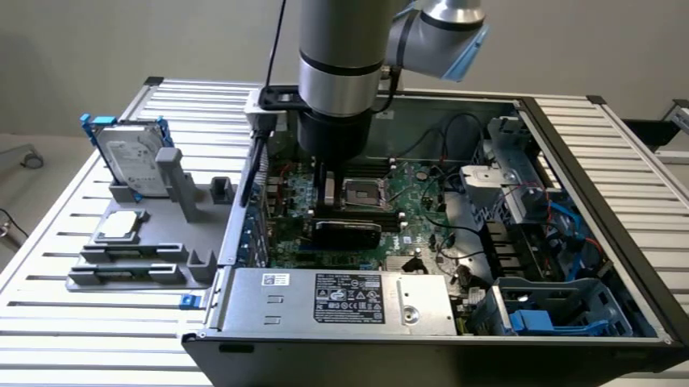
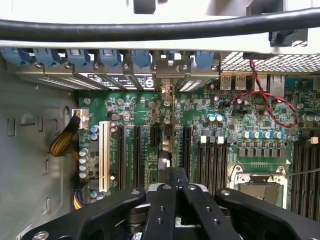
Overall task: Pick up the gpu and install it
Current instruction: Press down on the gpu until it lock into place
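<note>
GPU being seated in the motherboard
The gripper (image 2: 172, 192) had its fingers closed above the gpu (image 2: 166, 125), which stood edge-on in an expansion slot (image 2: 154, 136); judged installing, needing straight downward pressure

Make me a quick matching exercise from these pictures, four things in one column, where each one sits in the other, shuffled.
Things:
1. hard drive
2. processor chip
3. gpu
4. power supply

Places:
A. flat on the grey holder
B. edge-on under the gripper, in a motherboard slot
C. upright in the grey holder, outside the case
D. inside the case, along its near wall

Pairs: 1-C, 2-A, 3-B, 4-D
</note>
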`<control>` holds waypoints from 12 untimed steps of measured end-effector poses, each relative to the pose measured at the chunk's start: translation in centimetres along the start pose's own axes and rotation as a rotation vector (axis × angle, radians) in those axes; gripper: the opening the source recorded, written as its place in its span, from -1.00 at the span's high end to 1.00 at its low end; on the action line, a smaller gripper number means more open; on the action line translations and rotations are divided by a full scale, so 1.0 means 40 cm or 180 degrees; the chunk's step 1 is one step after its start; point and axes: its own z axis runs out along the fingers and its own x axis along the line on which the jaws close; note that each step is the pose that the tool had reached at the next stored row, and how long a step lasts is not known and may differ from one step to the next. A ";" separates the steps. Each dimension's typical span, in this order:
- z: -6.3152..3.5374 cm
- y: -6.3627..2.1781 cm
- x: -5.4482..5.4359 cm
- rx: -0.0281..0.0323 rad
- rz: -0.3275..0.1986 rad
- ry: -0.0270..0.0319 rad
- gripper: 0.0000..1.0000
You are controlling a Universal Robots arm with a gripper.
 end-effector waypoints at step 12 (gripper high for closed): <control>0.025 -0.002 -0.008 0.0000 0.0000 0.0000 0.79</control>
